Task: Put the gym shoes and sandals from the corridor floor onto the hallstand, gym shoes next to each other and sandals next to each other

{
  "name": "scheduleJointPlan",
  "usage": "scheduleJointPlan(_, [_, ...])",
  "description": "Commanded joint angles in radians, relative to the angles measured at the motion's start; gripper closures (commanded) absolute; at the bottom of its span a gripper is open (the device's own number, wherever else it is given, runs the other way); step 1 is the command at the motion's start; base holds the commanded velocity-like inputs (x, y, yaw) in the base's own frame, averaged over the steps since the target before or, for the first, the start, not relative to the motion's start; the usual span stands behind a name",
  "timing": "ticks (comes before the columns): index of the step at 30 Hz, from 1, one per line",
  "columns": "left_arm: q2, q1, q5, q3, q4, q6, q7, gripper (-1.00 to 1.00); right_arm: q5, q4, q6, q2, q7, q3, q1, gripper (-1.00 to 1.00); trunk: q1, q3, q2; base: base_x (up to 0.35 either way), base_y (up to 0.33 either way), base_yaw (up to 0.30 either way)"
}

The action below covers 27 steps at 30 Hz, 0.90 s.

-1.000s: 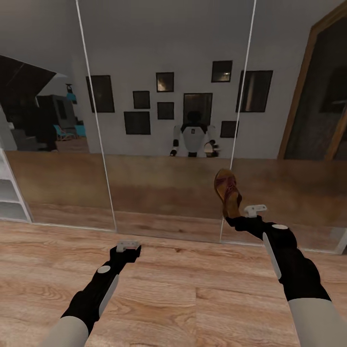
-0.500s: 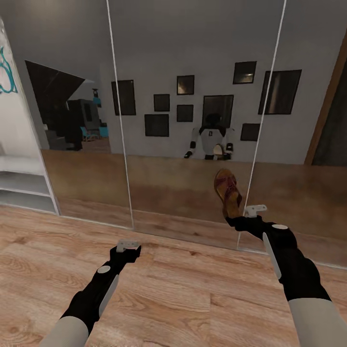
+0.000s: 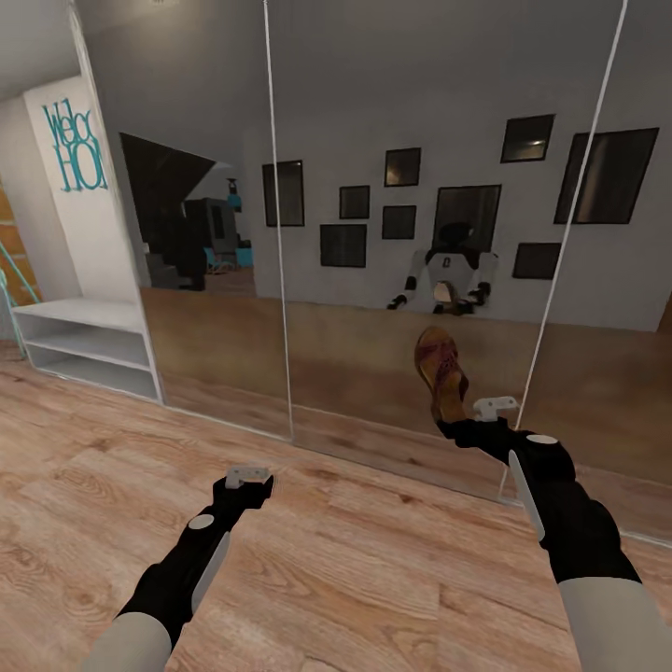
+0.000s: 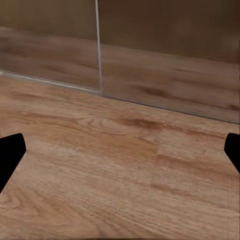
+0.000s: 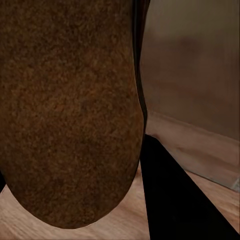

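Now our right gripper [image 3: 455, 425] clasps a reddish-brown strap sandal [image 3: 441, 371] upright above the wood-plank floor [image 3: 355, 579]; our left gripper [image 3: 247, 478] hangs released, white hallstand [image 3: 89, 345] far left.

Sandal [image 3: 441, 370] — dark reddish-brown straps, tan sole; the right wrist view shows its underside [image 5: 70, 110] as mottled, speckled brown. Corridor floor [image 3: 373, 569]: light brown wood-grain planks. Hallstand [image 3: 89, 341] at 10 o'clock — white, teal letters [image 3: 73, 149] above. Mirror wall [image 3: 373, 187] reflects grey, with black picture frames. Arms black, forearms pale grey.
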Motion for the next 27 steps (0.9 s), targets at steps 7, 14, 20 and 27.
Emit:
scheduleJointPlan(7, [0.000,-0.001,0.002,0.000,-0.001,0.006,-0.001,-1.00,0.002,-0.002,0.006,0.000,0.004,-0.001,-0.001,1.00,0.000,0.001,0.000,0.000,0.000,0.288])
scheduleJointPlan(14, [0.000,-0.001,0.002,0.000,-0.001,0.006,-0.001,-1.00,0.002,-0.002,0.006,0.000,0.005,-0.001,-0.001,1.00,0.000,0.004,0.000,0.000,0.000,0.289])
scheduleJointPlan(20, [0.000,-0.001,0.002,0.000,-0.001,0.006,-0.001,-1.00,0.002,-0.002,0.006,0.000,0.005,-0.001,-0.001,1.00,0.000,0.006,0.000,0.000,0.000,0.289])
scheduleJointPlan(27, [0.000,-0.001,0.003,0.000,-0.001,0.006,-0.001,-1.00,0.002,-0.002,0.006,0.000,0.004,-0.001,-0.001,1.00,0.000,0.009,0.000,0.081,0.000,0.289])
